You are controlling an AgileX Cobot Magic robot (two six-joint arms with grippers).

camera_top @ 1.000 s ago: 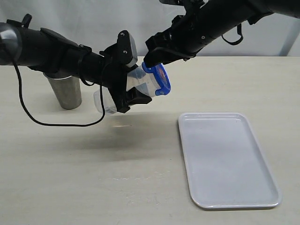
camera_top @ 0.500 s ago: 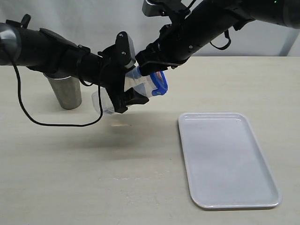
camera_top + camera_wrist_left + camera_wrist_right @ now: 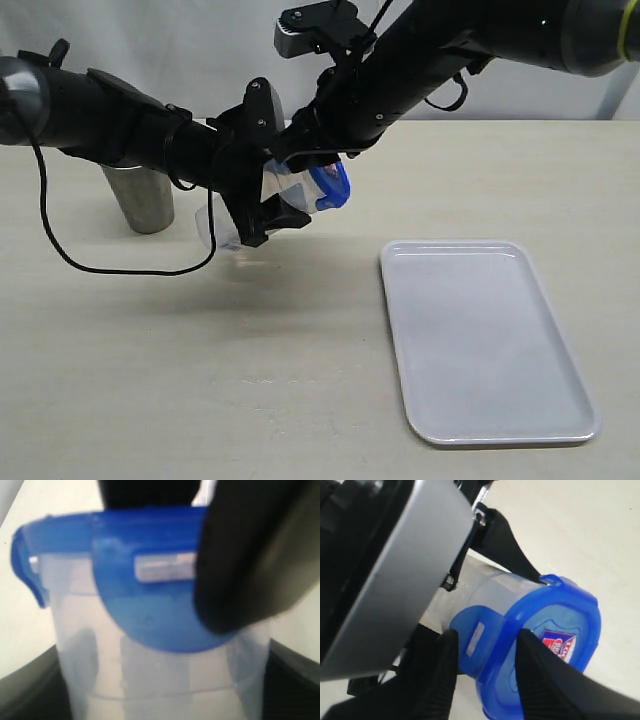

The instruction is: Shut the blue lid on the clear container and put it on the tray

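Observation:
The clear container (image 3: 288, 188) hangs tilted above the table, its mouth pointing right, with my left gripper (image 3: 262, 206) shut around its body. The blue lid (image 3: 332, 186) sits on that mouth. My right gripper (image 3: 318, 162) reaches in from above and is shut on the lid. In the right wrist view one finger (image 3: 444, 667) presses a folded-down flap tab while the other lies on the lid (image 3: 560, 612) beside its sticker. In the left wrist view the lid (image 3: 145, 605) caps the container (image 3: 165, 680), and a dark right finger (image 3: 250, 555) covers part of it. The white tray (image 3: 480, 340) lies at the right.
A steel cup (image 3: 140, 200) stands at the back left, behind the left arm. A black cable (image 3: 110, 265) loops from that arm down onto the table. Both arms cross above the table's middle, left of the tray.
My right gripper has moved left and down onto the lid and narrowed its jaws on a flap tab. The container and left gripper have shifted slightly left.

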